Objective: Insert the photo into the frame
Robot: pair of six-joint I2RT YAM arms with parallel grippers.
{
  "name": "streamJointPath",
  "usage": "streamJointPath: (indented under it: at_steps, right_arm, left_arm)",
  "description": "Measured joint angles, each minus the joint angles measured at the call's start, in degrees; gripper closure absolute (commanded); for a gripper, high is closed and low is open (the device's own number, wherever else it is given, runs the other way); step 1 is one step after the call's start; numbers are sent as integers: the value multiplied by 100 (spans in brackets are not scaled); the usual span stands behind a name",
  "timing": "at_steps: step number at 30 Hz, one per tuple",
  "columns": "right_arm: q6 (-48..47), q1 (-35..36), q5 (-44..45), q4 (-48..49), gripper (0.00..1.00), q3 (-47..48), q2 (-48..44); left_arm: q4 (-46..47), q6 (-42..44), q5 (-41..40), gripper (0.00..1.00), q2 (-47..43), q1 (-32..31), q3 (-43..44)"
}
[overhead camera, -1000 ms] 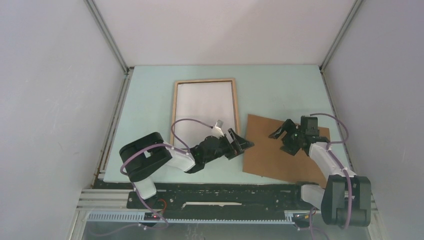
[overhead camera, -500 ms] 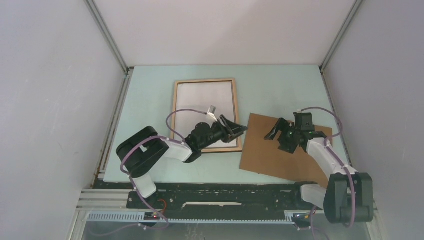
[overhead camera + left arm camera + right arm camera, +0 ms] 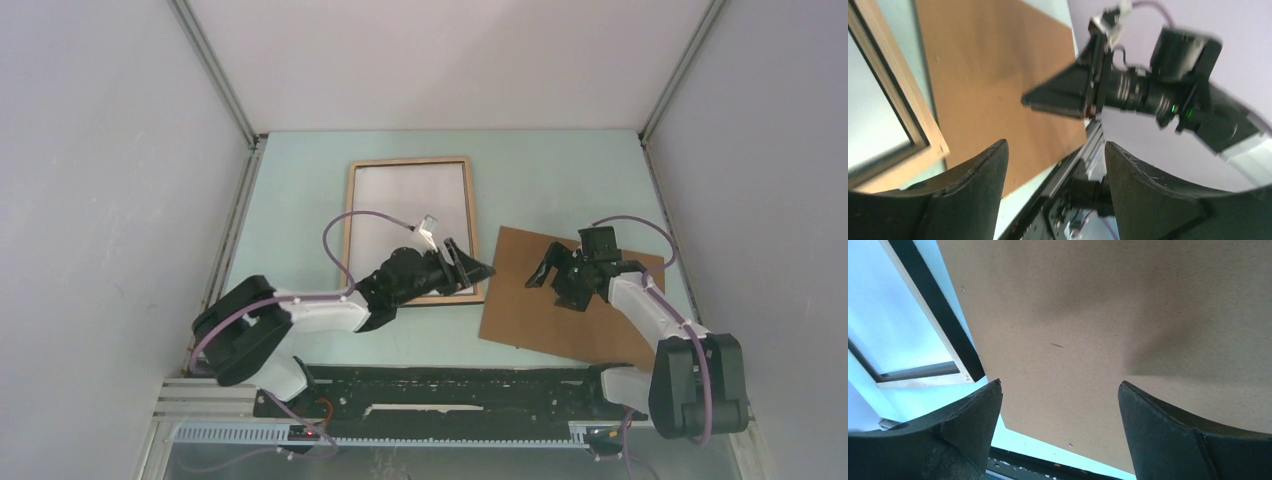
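On the table [image 3: 560, 180], the frame [image 3: 410, 160] lies flat, wood side up, its near left corner hidden under the left arm [image 3: 330, 310]; whether its pale inside holds the photo is unclear. The brown board [image 3: 520, 310] lies just beside. The left pincer [image 3: 478, 268] and right pincer [image 3: 545, 288] both gape wide, empty.

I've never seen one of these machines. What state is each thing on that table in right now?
frame: lying flat, light wood side up, a pale surface filling its opening.
backing board: lying flat beside the frame, to its right in the top view.
left end effector: open, empty, by the frame's near right corner.
right end effector: open, empty, over the backing board.
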Motion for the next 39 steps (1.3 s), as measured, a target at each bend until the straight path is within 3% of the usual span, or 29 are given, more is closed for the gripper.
streamJointPath:
  at_steps: [5,12,19,26,30,39]
  right_arm:
    - [-87,-76,264,-149,7,2,-33]
    - [-79,-428,509,-247,8,2,173]
    - [-59,-590,358,-216,9,2,275]
    - [-61,-623,245,-238,10,70,407]
    - [-81,-627,181,-136,10,81,433]
    - [-83,-625,13,181,10,74,391]
  left_arm:
    - [-1340,518,-688,16,-699,-979,0]
    - [-1902,203,-1108,12,-236,-1473,0]
    - [-1440,-487,-1119,8,627,-1519,-90]
    - [-1060,-828,-1078,8,881,-1517,-109]
    - [-785,-938,-774,16,979,-1429,-109]
    - [796,-1711,275,30,1399,-1123,-245]
